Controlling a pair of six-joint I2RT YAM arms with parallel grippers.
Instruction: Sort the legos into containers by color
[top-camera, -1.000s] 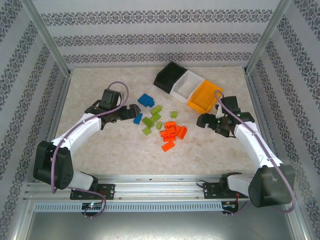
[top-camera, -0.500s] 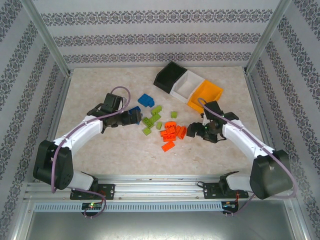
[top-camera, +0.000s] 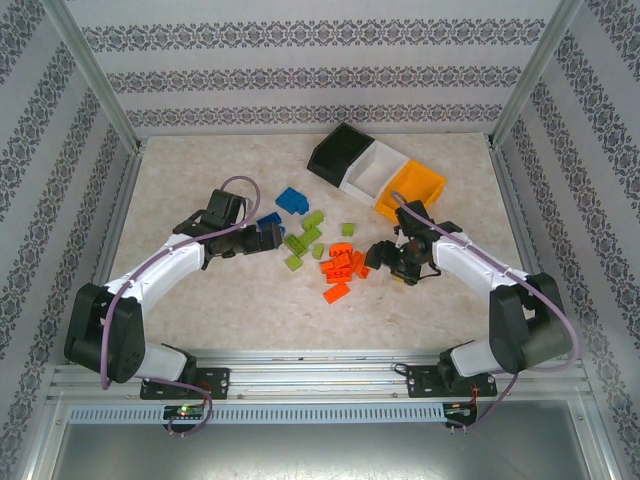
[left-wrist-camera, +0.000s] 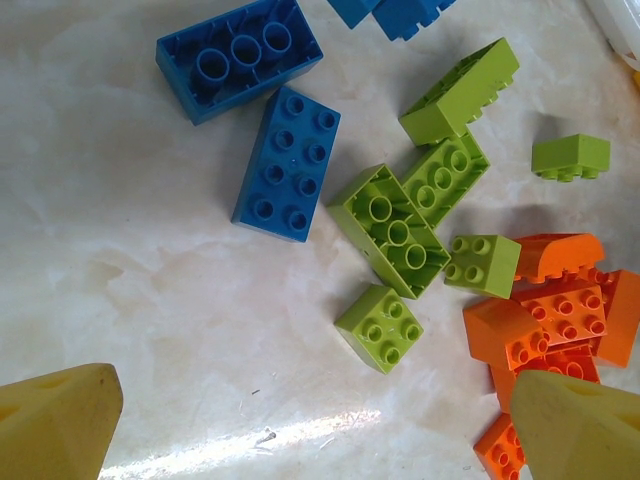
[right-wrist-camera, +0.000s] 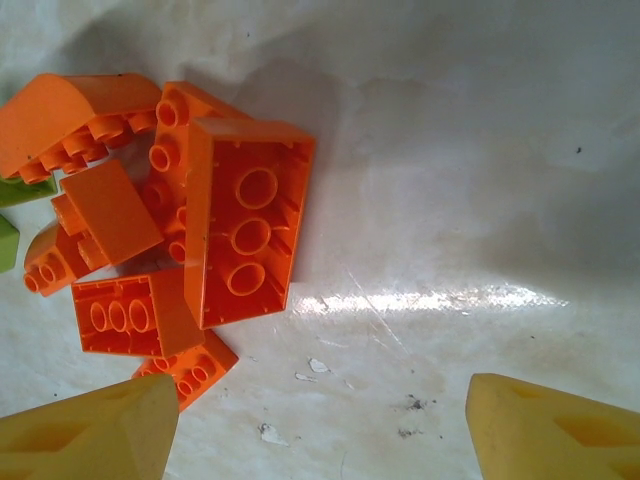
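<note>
The left gripper (top-camera: 268, 236) is released. Its yellow fingers (left-wrist-camera: 55, 420) are spread wide above the bench (top-camera: 200, 170) with nothing between them. Under it a blue brick (left-wrist-camera: 287, 165) lies just beside a group of green bricks (left-wrist-camera: 400, 215), and these touch one another. The right gripper (top-camera: 380, 256) is released and empty too, at the right edge of the orange bricks (right-wrist-camera: 245, 220).

All these bricks lie in one loose heap near the middle of the bench. The black bin (top-camera: 338, 152), the white bin (top-camera: 370, 175) and the orange-yellow bin (top-camera: 412, 190) stand in a row behind it. Whether any brick is already inside them I cannot tell.

I see three dangers:
- **Crowded bricks:** the orange bricks lean on each other, so a closing gripper may catch two, or push the neighbours away.
- **Mixed colours:** on the left side the fingers could take green and blue together, and one would then go into the wrong bin.
- **Arms close together:** both arms reach into the same heap, so they could knock each other.
</note>
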